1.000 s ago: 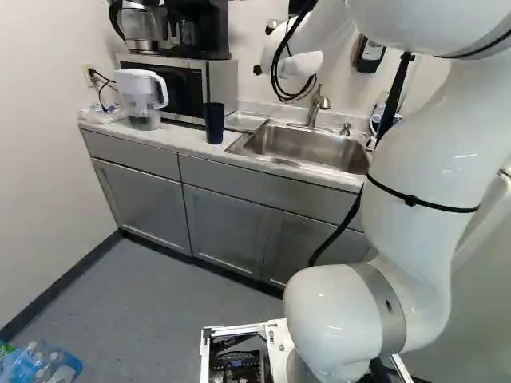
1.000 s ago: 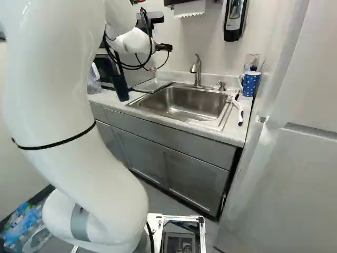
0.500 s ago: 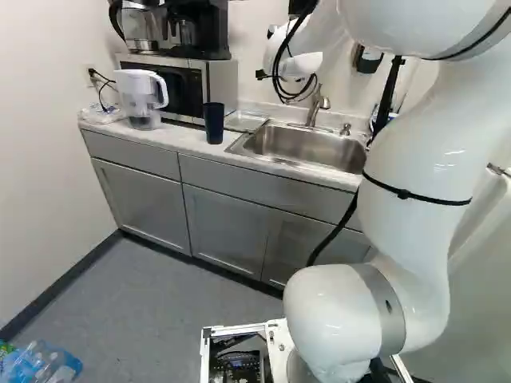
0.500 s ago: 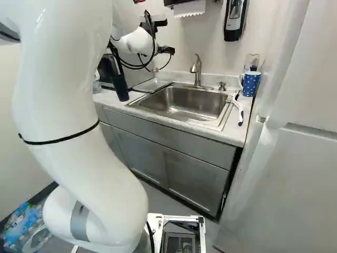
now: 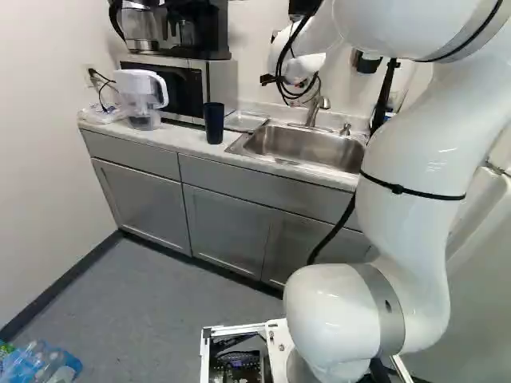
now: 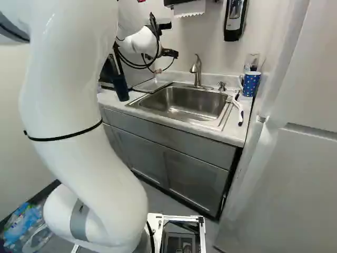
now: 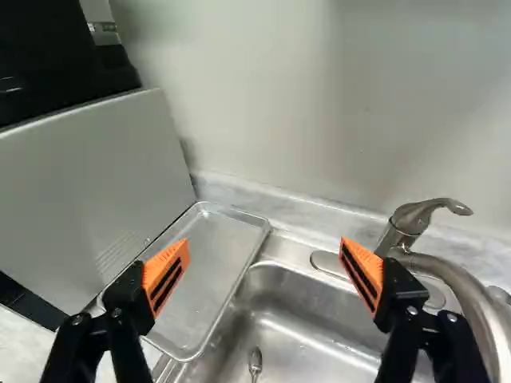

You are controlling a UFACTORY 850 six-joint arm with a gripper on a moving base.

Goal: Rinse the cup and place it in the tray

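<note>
Your cup (image 5: 214, 123) is dark navy, plain, handleless, tall and slim, a bit wider at the rim. It's upright on the counter (image 5: 192, 144), left of the sink (image 6: 215, 105) and close to the counter's near edge. Can't see inside it, so no call on contents.

Your gripper (image 6: 170, 53) is up at the far side of the sink, fingers spread wide, nothing pinched. In the wrist view you've got the shallow metal tray (image 7: 209, 259) ahead, lying flat left of the basin, with the faucet (image 7: 471, 299) on the right. A spoon (image 7: 255, 361) sits in the basin.

Right of the sink you also have a blue spotted mug (image 6: 250, 83), upright with its handle to the left, and a brush (image 6: 237, 109) nearer you. Microwave (image 5: 219, 86) is at the left, behind the cup.
</note>
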